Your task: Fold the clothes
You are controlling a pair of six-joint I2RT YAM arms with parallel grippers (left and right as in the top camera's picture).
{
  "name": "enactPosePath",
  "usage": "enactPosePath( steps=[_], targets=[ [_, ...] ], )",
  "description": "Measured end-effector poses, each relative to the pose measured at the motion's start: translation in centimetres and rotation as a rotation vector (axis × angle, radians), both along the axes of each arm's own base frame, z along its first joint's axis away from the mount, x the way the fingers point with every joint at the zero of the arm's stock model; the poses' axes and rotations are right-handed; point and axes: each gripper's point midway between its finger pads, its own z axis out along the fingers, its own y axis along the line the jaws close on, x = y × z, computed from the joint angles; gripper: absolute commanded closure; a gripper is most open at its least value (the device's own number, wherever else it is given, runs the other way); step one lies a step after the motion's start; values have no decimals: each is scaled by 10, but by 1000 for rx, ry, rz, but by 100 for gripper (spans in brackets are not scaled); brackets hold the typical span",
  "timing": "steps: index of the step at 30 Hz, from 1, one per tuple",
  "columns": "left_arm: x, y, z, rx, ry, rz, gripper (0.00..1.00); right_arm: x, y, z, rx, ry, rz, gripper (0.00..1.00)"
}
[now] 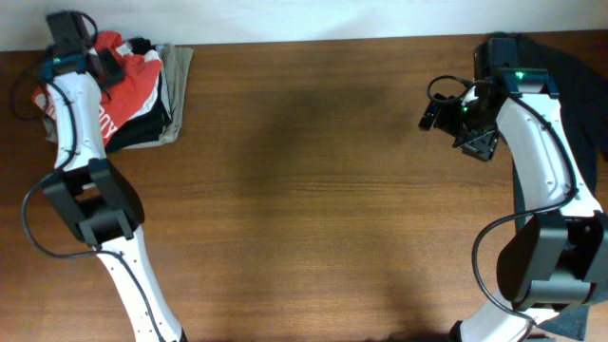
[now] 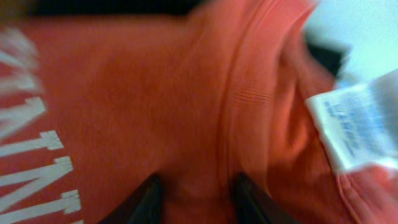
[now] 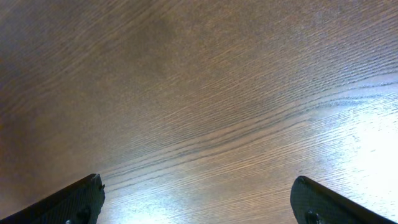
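A red-orange T-shirt (image 1: 142,81) with white lettering lies on top of a pile of clothes at the table's back left corner. My left gripper (image 1: 106,66) is down on it. In the left wrist view the shirt (image 2: 124,93) fills the frame, with the collar seam and a white label (image 2: 357,124) showing. The left gripper (image 2: 198,186) has its jaws partly apart, pressed into the cloth with a ridge of it between them. A dark garment (image 1: 579,66) lies at the back right. My right gripper (image 1: 435,112) hovers beside it and stands wide open (image 3: 198,199) over bare wood.
Under the red shirt the pile holds a black garment (image 1: 142,123) and a grey-khaki one (image 1: 179,85). A black cable (image 1: 19,95) loops at the far left edge. The brown wooden table (image 1: 304,209) stretches between the two arms.
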Motion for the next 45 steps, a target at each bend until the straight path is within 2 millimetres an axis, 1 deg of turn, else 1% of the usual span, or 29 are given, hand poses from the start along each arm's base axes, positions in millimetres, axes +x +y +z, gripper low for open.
enactPosePath(
  steps=[1, 2, 5, 6, 7, 9, 10, 11, 12, 13, 14, 15, 16, 18, 19, 21, 23, 26, 27, 29, 30, 31, 32, 34, 36, 39, 41, 43, 45],
  targets=[
    [-1, -1, -13, -9, 19, -2, 60, 0, 0, 0, 0, 0, 0, 1],
    [-1, -1, -17, -10, 25, -2, 59, 0, 0, 0, 0, 0, -1, 1],
    [1, -1, -11, -8, 12, -3, 59, 0, 0, 0, 0, 0, 0, 1],
    [0, -1, -8, -11, 16, -4, 57, 0, 0, 0, 0, 0, 0, 1],
    [0, -3, -4, -13, 17, -7, 50, 0, 0, 0, 0, 0, 0, 1],
    [3, -3, 20, -4, -20, -9, 35, 0, 0, 0, 0, 0, 0, 1],
    [5, -6, 42, 5, -52, -18, 29, 0, 0, 0, 0, 0, 0, 1],
    [5, -10, 62, 6, -82, -25, 15, 0, 0, 0, 0, 0, 0, 1],
    [4, -19, 95, -1, -138, -51, 5, 4, 0, 1, 3, -15, -9, 1],
    [0, -34, 125, -38, -183, -94, 1, 12, 1, 3, 13, -47, -22, 1],
    [-7, -49, 153, -74, -223, -138, 1, 17, 4, 6, 35, -69, -29, 1],
    [-16, -64, 174, -111, -243, -181, 1, 20, 7, 7, 56, -79, -30, 1],
    [-30, -84, 204, -160, -277, -244, 1, 24, 12, 9, 85, -97, -28, 1],
    [-53, -116, 242, -240, -318, -339, 1, 30, 19, 14, 130, -129, -19, 1],
    [-62, -127, 249, -276, -319, -371, 1, 26, 26, 14, 170, -112, -13, 1],
    [-72, -137, 243, -332, -275, -391, 1, 16, 39, 15, 250, -70, -1, 1],
    [-84, -143, 228, -385, -202, -387, 1, 8, 51, 18, 320, -41, 13, 1],
    [-90, -146, 224, -407, -174, -387, 1, -10, 50, 32, 295, -28, 31, 1],
    [-91, -147, 223, -410, -170, -387, 1, -32, 43, 59, 239, -63, 40, 1],
    [-91, -147, 224, -412, -171, -388, 1, -59, 39, 96, 187, -135, 59, 1],
    [-91, -147, 224, -412, -171, -389, 1, -84, 39, 120, 163, -175, 68, 1],
    [-91, -147, 223, -413, -170, -388, 1, -107, 39, 139, 146, -212, 76, 1],
    [-91, -147, 223, -414, -170, -389, 1, -125, 39, 150, 135, -232, 81, 1],
    [-91, -148, 223, -415, -170, -390, 1, -153, 40, 161, 125, -236, 83, 1],
    [-91, -148, 223, -415, -170, -390, 1, -164, 40, 170, 114, -276, 86, 1],
    [-91, -148, 223, -415, -169, -390, 1, -168, 40, 175, 110, -299, 88, 1],
    [-91, -148, 223, -415, -169, -390, 1, -170, 40, 174, 110, -292, 88, 1],
    [-91, -148, 223, -415, -170, -390, 1, -180, 40, 169, 109, -246, 82, 1],
    [-91, -148, 223, -415, -169, -390, 1, -180, 40, 169, 105, -246, 91, 1]
  ],
)
